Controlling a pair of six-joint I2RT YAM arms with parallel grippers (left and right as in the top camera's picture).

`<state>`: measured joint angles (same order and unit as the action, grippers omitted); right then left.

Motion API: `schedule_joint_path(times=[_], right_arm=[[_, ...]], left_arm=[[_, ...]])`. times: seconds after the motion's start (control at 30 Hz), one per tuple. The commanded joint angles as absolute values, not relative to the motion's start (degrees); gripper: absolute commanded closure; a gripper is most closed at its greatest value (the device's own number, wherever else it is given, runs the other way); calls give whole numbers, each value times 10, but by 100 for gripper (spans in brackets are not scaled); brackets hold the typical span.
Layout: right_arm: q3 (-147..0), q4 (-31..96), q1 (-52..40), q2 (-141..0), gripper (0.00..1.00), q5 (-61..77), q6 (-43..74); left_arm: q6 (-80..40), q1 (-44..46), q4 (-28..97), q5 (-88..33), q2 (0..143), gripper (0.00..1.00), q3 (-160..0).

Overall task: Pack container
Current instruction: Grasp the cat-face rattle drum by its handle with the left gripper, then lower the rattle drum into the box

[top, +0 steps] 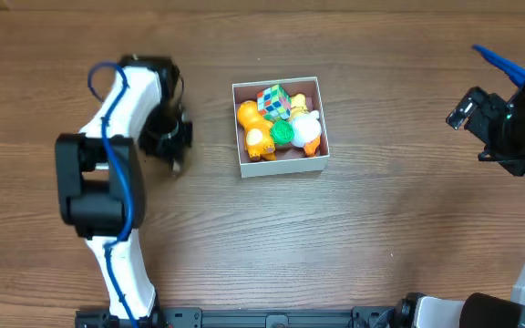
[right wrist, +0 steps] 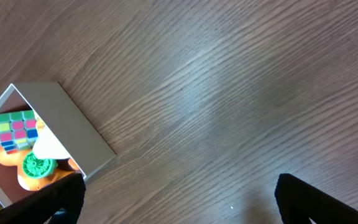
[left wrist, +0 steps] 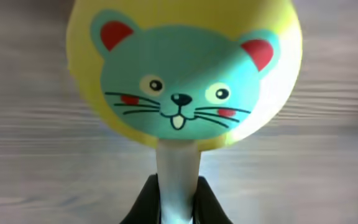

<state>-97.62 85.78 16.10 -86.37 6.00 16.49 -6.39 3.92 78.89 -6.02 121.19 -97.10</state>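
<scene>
The container (top: 321,89) is a square white box at the table's middle, holding orange toys (top: 255,128), a colourful cube (top: 274,99), a green toy (top: 283,133) and a white one (top: 309,130). It also shows in the right wrist view (right wrist: 73,134). My left gripper (left wrist: 178,202) is shut on the white handle of a yellow round toy with a teal mouse face (left wrist: 182,81), left of the container. In the overhead view the left gripper (top: 167,137) hides that toy. My right gripper (right wrist: 179,199) is open and empty, over bare table far right of the container (top: 481,118).
Wood-grain table (top: 390,210) all around. The left arm's body (top: 108,182) lies along the left side. A blue cable (top: 509,64) runs by the right arm at the far right edge.
</scene>
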Motion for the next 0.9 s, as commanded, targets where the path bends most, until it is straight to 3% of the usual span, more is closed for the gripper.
schedule_joint_path(times=[0.0, 0.1, 0.23, 0.37, 0.6, 0.7, 0.73, 0.8, 0.87], right_arm=[[-977, 859, 161, -861, 0, 61, 163], [-977, 859, 161, -861, 0, 61, 163], [-977, 863, 161, -861, 0, 61, 163], [-977, 870, 161, -861, 0, 61, 162], [-977, 871, 161, -861, 0, 61, 162], [-977, 872, 161, -861, 0, 61, 162], [-977, 872, 161, -861, 0, 61, 162], [-977, 871, 161, -861, 0, 61, 162], [-977, 872, 161, -861, 0, 61, 162]], left_arm=[[-56, 88, 796, -147, 1090, 91, -1072], [-69, 165, 760, -138, 1049, 90, -1079], [-184, 267, 719, -67, 1092, 87, -1077], [-243, 283, 722, -49, 1159, 87, -1077], [-246, 281, 737, -43, 1230, 78, -1077], [-254, 279, 738, -41, 1217, 41, -1078], [-254, 276, 745, -40, 1207, 19, -1083], [-253, 262, 778, -39, 1174, 13, -1108], [-241, 243, 816, -38, 1132, 14, -1140]])
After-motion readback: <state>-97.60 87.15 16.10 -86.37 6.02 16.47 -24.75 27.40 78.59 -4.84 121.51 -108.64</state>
